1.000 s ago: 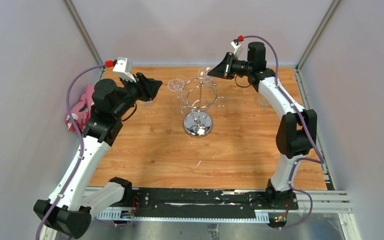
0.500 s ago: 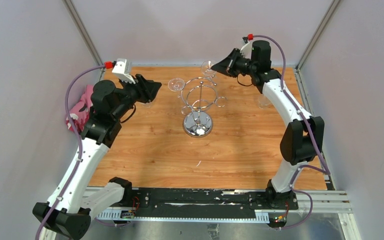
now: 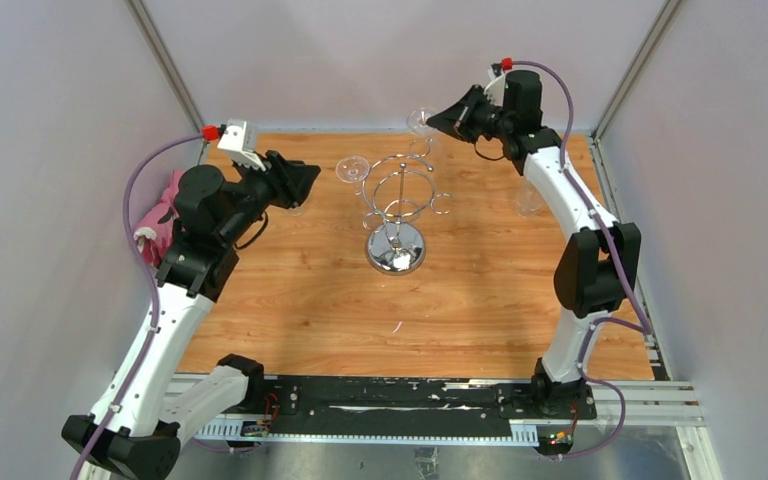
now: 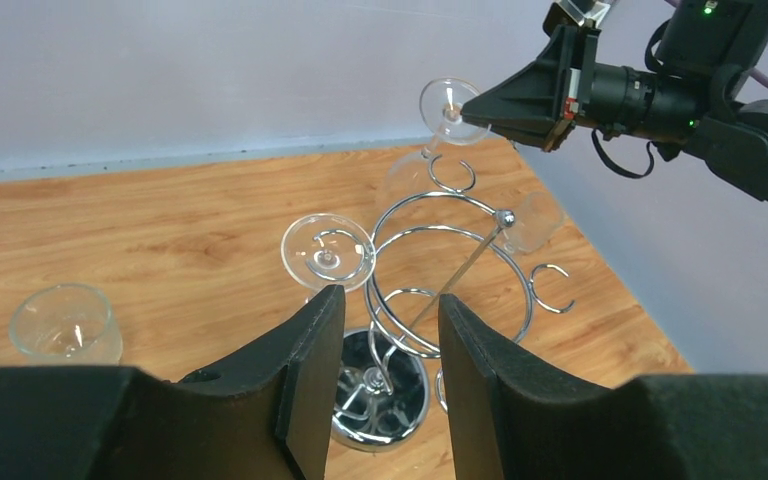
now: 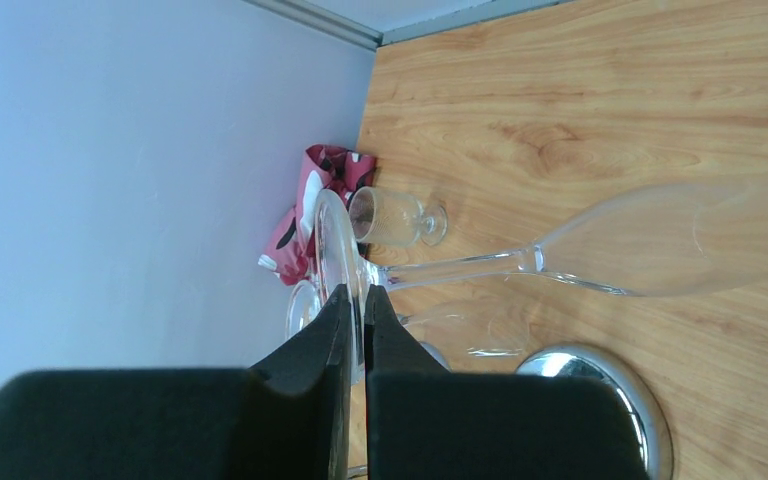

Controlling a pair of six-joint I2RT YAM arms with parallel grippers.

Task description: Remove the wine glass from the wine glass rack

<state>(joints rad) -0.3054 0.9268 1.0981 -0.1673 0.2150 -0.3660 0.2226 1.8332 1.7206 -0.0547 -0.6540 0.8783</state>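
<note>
The chrome wine glass rack (image 3: 396,205) stands at mid-table, its round mirror base (image 4: 380,395) below wire rings and hook arms. My right gripper (image 3: 432,122) is shut on the round foot (image 5: 332,250) of a clear wine glass (image 5: 660,240), holding it upside down, raised behind the rack's far hook (image 4: 452,175). Its foot shows in the left wrist view (image 4: 447,104). A second wine glass (image 3: 352,168) hangs inverted on the rack's left arm (image 4: 327,252). My left gripper (image 4: 385,320) is open and empty, left of the rack.
A small glass (image 4: 65,322) stands on the table left of the rack, near the left gripper. Another glass (image 3: 528,200) stands at the right by the right arm. A pink patterned cloth (image 3: 160,215) lies at the left edge. Walls close in behind and on both sides.
My right gripper has lifted the wine glass up and back to the right, away from the rack's far hook. The left arm has shifted slightly left.
</note>
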